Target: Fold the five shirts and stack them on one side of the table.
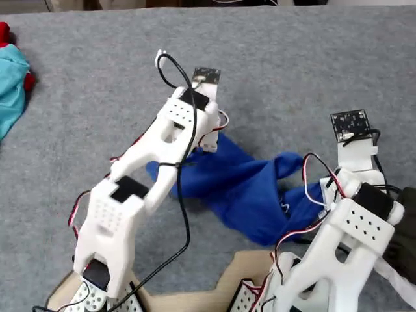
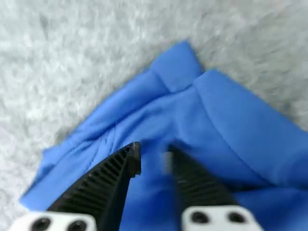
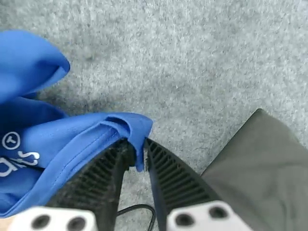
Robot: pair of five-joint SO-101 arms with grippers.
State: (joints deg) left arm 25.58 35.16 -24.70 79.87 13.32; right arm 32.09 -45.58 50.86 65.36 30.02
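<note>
High: fixed overhead, looking down across the grey counter (image 1: 292, 78) | Wrists: close-up, sighting along own jaws | Shared by all: blue shirt (image 1: 247, 188)

Plain royal blue shirt (image 1: 247, 188) with small white print (image 3: 8, 153). Mottled grey desk (image 1: 292, 65). Turquoise cloth (image 1: 10, 91), red cloth (image 1: 5, 32), dark olive-grey cloth (image 3: 260, 168). White left arm (image 1: 149, 162) and right arm (image 1: 351, 240), with black ribbed left fingers (image 2: 101, 185) and right fingers (image 3: 96, 180).
</note>
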